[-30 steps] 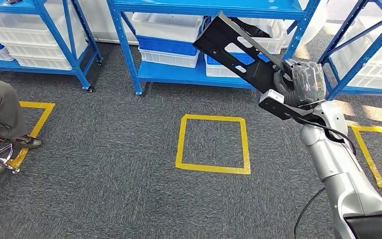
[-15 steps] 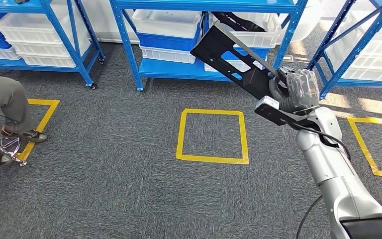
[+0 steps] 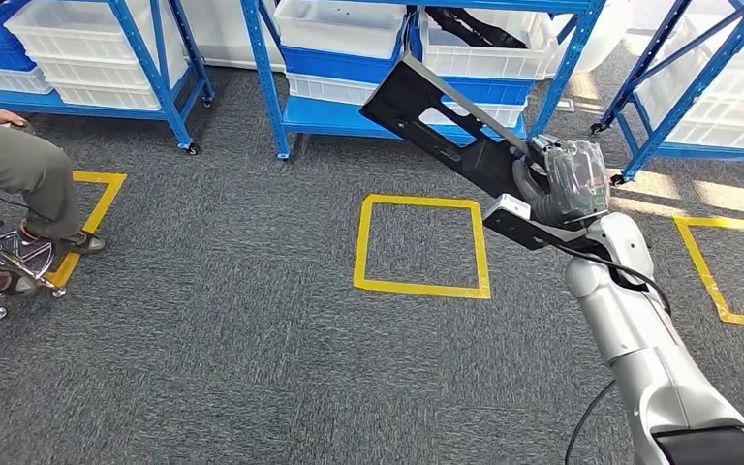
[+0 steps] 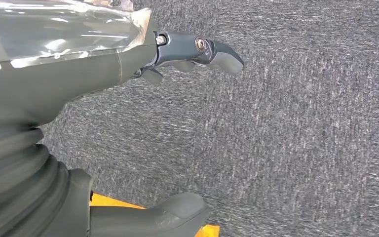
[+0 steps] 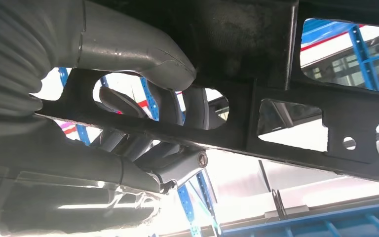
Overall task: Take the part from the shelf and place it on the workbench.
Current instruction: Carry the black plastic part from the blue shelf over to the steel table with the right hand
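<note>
One black part [image 3: 446, 121] gripped by right hand [image 3: 567, 184] (jutting toward shelf [image 3: 349, 116]).

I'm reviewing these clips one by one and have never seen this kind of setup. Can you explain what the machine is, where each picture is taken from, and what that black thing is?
This is a two-legged humanoid robot with silver arms and many-fingered hands. The wide picture comes from a camera high on its body, looking forward and down. Its right hand grips a long flat black part with cut-out holes, held up over the grey carpet. Ahead stand blue shelves loaded with white bins, and a yellow tape square marks the floor. At the left edge a person's leg and a stool are in view.

The other two pictures come from cameras at the wrists and are turned oddly. The right wrist one shows the fingers wrapped through an opening in the part. The left wrist one shows the left hand holding nothing, fingers apart, above the carpet.
</note>
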You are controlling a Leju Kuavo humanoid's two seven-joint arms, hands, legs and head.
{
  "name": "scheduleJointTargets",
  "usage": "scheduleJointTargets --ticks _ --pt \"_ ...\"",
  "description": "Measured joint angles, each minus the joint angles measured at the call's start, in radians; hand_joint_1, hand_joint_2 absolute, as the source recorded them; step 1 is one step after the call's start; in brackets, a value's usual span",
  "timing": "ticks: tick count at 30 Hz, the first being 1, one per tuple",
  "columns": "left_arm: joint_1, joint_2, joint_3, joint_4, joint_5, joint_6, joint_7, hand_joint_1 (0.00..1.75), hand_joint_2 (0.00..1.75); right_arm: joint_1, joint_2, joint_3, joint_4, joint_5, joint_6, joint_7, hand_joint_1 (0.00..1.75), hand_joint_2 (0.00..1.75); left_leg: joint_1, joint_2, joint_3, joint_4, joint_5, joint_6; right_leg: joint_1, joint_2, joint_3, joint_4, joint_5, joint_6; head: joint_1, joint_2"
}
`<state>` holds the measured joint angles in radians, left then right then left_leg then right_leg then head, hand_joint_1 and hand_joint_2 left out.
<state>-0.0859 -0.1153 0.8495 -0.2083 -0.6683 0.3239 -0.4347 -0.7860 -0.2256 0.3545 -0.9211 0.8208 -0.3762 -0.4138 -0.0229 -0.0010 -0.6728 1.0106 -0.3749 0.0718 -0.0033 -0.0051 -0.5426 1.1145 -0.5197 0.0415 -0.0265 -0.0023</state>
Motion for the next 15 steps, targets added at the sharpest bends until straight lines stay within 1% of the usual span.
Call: scheduleJointTargets --ticks 1,2,3,4,5,6,7,8,9,10,11,12,13,14,15 --pt "0.000 0.000 0.000 0.000 -0.001 -0.002 -0.002 0.00 1.75 -0.005 0.004 0.000 0.000 0.000 0.001 0.000 1.75 1.75 -0.002 0.000 -0.007 0.000 0.010 -0.004 0.005 0.000 0.039 -0.064 -0.009 -0.009 -0.001 0.000" --pt "0.000 0.000 0.000 0.000 -0.002 -0.004 -0.003 0.00 1.75 -0.010 0.008 0.000 0.000 0.001 0.002 0.000 1.75 1.75 -0.002 0.000 -0.010 -0.001 0.020 -0.008 0.011 0.001 0.062 -0.109 -0.020 -0.018 -0.002 0.000" --pt "0.000 0.000 0.000 0.000 -0.003 -0.005 -0.004 0.00 1.75 -0.013 0.011 0.001 0.000 0.003 0.004 0.001 1.75 1.75 -0.001 0.000 -0.012 -0.004 0.031 -0.015 0.016 0.001 0.068 -0.129 -0.022 -0.026 -0.003 0.000" --pt "0.000 0.001 0.000 0.000 -0.003 -0.006 -0.004 0.00 1.75 -0.015 0.013 0.002 0.000 0.004 0.007 0.001 1.75 1.75 0.001 0.000 -0.014 -0.007 0.039 -0.021 0.012 0.001 0.064 -0.133 -0.015 -0.035 -0.004 0.000" --pt "0.000 0.002 0.000 0.000 -0.003 -0.006 -0.004 0.00 1.75 -0.019 0.018 0.004 0.001 0.006 0.012 0.002 1.75 1.75 0.004 -0.001 -0.018 -0.004 0.034 -0.030 0.008 0.000 0.061 -0.137 -0.003 -0.044 -0.003 0.000" --pt "-0.001 0.003 0.000 0.000 -0.003 -0.006 -0.004 0.00 1.75 -0.023 0.022 0.006 0.002 0.008 0.016 0.002 1.75 1.75 0.007 -0.002 -0.026 0.011 0.012 -0.040 0.001 -0.001 0.056 -0.141 0.010 -0.055 -0.003 0.000" --pt "-0.001 0.004 0.000 0.000 -0.003 -0.007 -0.004 0.00 1.75 -0.027 0.028 0.009 0.003 0.010 0.018 0.002 1.75 1.75 0.012 -0.003 -0.038 0.046 -0.028 -0.049 -0.005 -0.002 0.050 -0.145 0.023 -0.063 -0.003 0.000" --pt "-0.001 0.004 0.000 0.000 -0.003 -0.008 -0.003 0.00 1.75 -0.032 0.034 0.011 0.005 0.012 0.020 0.003 1.75 1.75 0.019 -0.004 -0.053 0.100 -0.078 -0.060 -0.006 -0.002 0.039 -0.145 0.035 -0.067 -0.003 0.000" --pt "-0.002 0.003 0.000 0.000 -0.004 -0.009 -0.003 0.00 1.75 -0.035 0.039 0.014 0.007 0.013 0.020 0.003 1.75 1.75 0.026 -0.004 -0.068 0.164 -0.121 -0.070 -0.006 -0.002 0.027 -0.144 0.046 -0.070 -0.004 0.000" --pt "-0.002 0.003 0.000 0.000 -0.006 -0.011 -0.004 0.00 1.75 -0.037 0.043 0.016 0.011 0.014 0.020 0.004 1.75 1.75 0.033 -0.003 -0.080 0.224 -0.146 -0.079 -0.007 -0.002 0.014 -0.144 0.056 -0.067 -0.004 0.000" --pt "-0.002 0.003 0.000 0.000 -0.008 -0.014 -0.004 0.00 1.75 -0.039 0.047 0.018 0.015 0.014 0.020 0.005 1.75 1.75 0.040 -0.003 -0.082 0.262 -0.149 -0.087 -0.008 -0.002 0.001 -0.143 0.065 -0.064 -0.004 0.000" --pt "-0.003 0.003 0.000 0.000 -0.011 -0.017 -0.004 0.00 1.75 -0.039 0.050 0.019 0.019 0.014 0.020 0.005 1.75 1.75 0.047 -0.002 -0.070 0.269 -0.133 -0.093 -0.010 -0.001 -0.011 -0.142 0.073 -0.060 -0.004 0.000" --pt "-0.004 0.003 -0.001 0.000 -0.014 -0.020 -0.004 0.00 1.75 -0.039 0.052 0.021 0.023 0.013 0.020 0.005 1.75 1.75 0.052 -0.002 -0.039 0.241 -0.108 -0.098 -0.012 -0.001 -0.023 -0.140 0.081 -0.054 -0.004 0.000" --pt "-0.005 0.003 -0.001 0.000 -0.015 -0.020 -0.004 0.00 1.75 -0.039 0.054 0.022 0.026 0.012 0.020 0.005 1.75 1.75 0.057 -0.002 0.011 0.182 -0.090 -0.101 -0.014 -0.001 -0.032 -0.137 0.088 -0.048 -0.005 0.000" --pt "-0.007 0.003 -0.001 0.000 -0.015 -0.019 -0.003 0.00 1.75 -0.041 0.055 0.023 0.028 0.011 0.020 0.005 1.75 1.75 0.058 -0.003 0.064 0.110 -0.086 -0.100 -0.015 -0.002 -0.041 -0.133 0.093 -0.042 -0.005 0.000"
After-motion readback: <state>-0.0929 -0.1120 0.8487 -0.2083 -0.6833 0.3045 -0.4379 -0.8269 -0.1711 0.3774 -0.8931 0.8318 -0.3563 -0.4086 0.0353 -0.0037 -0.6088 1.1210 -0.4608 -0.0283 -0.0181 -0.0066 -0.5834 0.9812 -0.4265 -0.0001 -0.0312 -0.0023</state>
